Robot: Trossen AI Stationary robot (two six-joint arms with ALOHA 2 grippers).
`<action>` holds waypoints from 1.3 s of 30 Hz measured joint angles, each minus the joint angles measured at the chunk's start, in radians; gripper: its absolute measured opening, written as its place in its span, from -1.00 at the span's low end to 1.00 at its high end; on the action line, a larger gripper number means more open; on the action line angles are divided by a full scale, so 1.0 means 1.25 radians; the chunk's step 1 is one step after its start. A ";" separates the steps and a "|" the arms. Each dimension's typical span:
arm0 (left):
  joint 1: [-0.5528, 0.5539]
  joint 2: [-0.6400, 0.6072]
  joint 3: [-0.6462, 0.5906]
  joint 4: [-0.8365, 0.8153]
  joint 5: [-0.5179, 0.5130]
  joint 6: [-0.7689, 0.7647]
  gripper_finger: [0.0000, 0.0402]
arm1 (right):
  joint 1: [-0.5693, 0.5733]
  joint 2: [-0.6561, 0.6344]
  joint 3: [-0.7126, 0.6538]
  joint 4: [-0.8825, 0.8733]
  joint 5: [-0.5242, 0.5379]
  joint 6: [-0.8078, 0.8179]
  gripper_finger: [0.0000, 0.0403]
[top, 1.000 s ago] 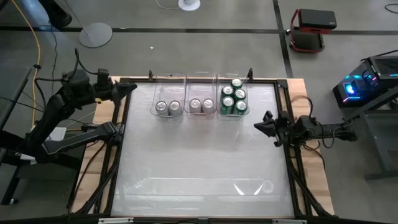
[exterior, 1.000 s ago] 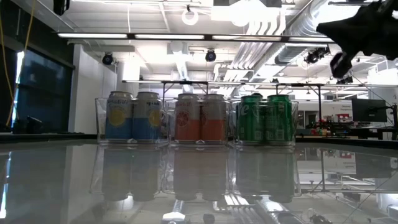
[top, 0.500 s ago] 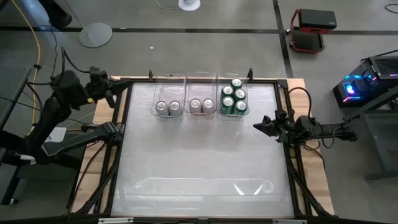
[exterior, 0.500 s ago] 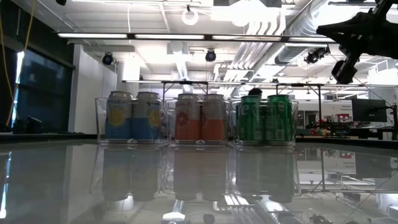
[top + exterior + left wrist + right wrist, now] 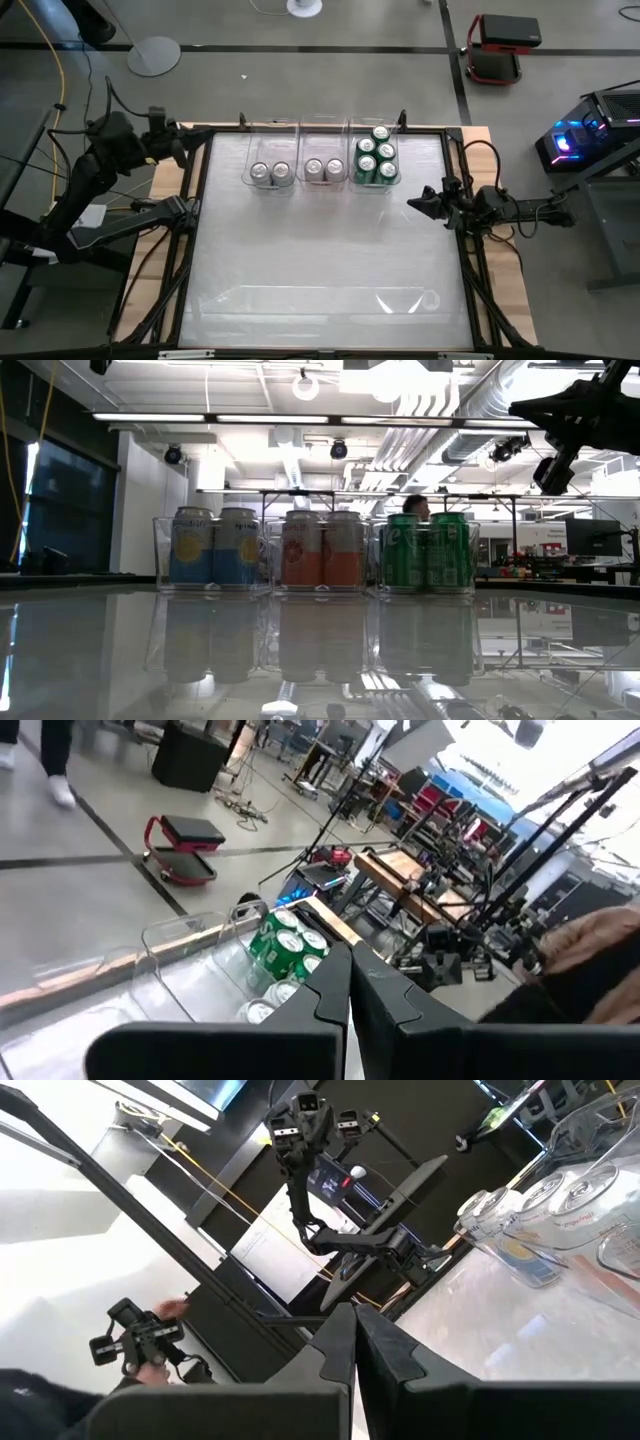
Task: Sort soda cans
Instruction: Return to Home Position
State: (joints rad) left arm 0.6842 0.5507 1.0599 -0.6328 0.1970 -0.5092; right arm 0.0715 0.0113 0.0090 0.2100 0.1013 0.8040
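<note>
Glassy table (image 5: 320,260) first: your left gripper (image 5: 181,151) hangs pinched together off its edge. Ahead of it stand blue-white soda cans (image 5: 270,172), then orange soda cans (image 5: 323,168), then green soda cans (image 5: 376,158), all in clear bins (image 5: 323,128). The green ones are near your right gripper (image 5: 415,203), which is likewise pressed together.

Print on the soda cans (image 5: 303,550) is unreadable.

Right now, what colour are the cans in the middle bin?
The middle cans are orange below and pale above, clearest in the low view.
</note>
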 joint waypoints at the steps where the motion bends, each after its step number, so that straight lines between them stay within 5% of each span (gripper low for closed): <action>1: 0.001 0.000 0.000 0.006 -0.001 0.002 -1.00 | 0.000 0.000 0.000 0.000 0.000 0.000 -1.00; 6: -0.007 0.000 -0.010 0.101 0.023 0.057 -1.00 | 0.000 0.000 0.000 0.000 0.000 0.000 -1.00; 13: -0.031 -0.015 -0.251 0.639 0.186 0.123 -1.00 | 0.000 0.000 0.000 -0.003 0.000 0.000 -1.00; 20: -0.163 0.023 -0.472 0.990 0.171 0.055 -1.00 | 0.000 0.000 0.000 -0.003 0.001 0.000 -1.00; 29: -0.458 -0.161 -0.617 0.965 -0.066 0.308 -1.00 | 0.000 0.002 0.000 -0.017 0.000 0.000 -1.00; 39: -0.534 -0.424 -0.811 0.974 -0.147 0.285 -1.00 | 0.000 0.002 0.000 -0.046 -0.002 0.000 -1.00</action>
State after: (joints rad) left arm 0.0162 0.0210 0.0464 0.5840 0.0129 -0.1530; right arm 0.0717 0.0139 0.0086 0.1526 0.0986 0.8036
